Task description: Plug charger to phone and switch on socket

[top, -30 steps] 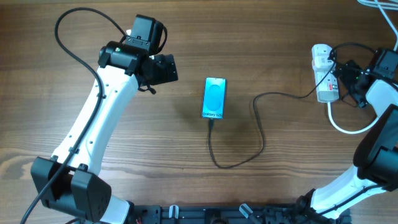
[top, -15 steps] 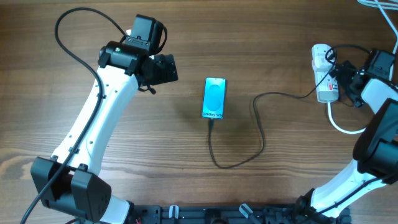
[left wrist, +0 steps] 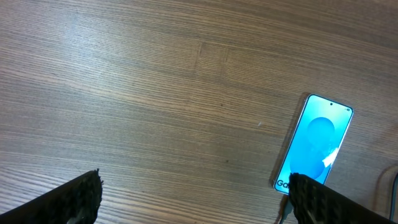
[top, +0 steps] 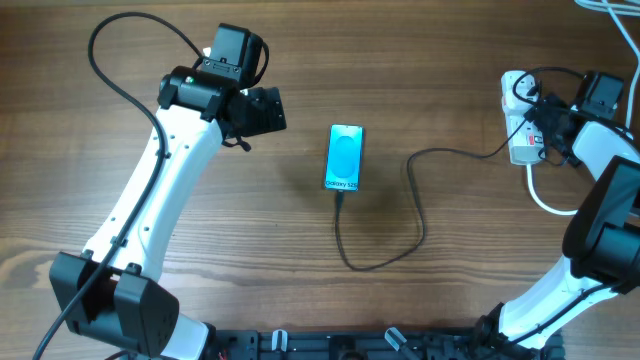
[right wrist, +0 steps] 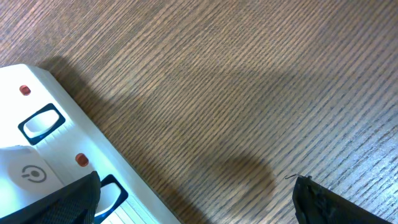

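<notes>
The phone (top: 345,155) lies screen up mid-table, teal screen lit; it also shows in the left wrist view (left wrist: 315,142). The charger (top: 418,215), a thin black cable, runs from the phone's near end, loops toward me, then goes right to the socket (top: 518,128). My left gripper (top: 268,111) is open and empty, hovering left of the phone (left wrist: 196,205). My right gripper (top: 547,122) is open at the socket's right side. In the right wrist view (right wrist: 196,208) its left finger is over the socket's edge (right wrist: 43,158), beside rocker switches and red lamps.
The socket's thick white cord (top: 545,200) curves toward me along the right edge, under my right arm. Thin white cables (top: 620,25) hang at the far right corner. My left arm's black cable (top: 110,60) loops above the far left of the table.
My right wrist has shifted slightly left and away from me, closer over the socket. The left arm, phone and charger have not moved.
</notes>
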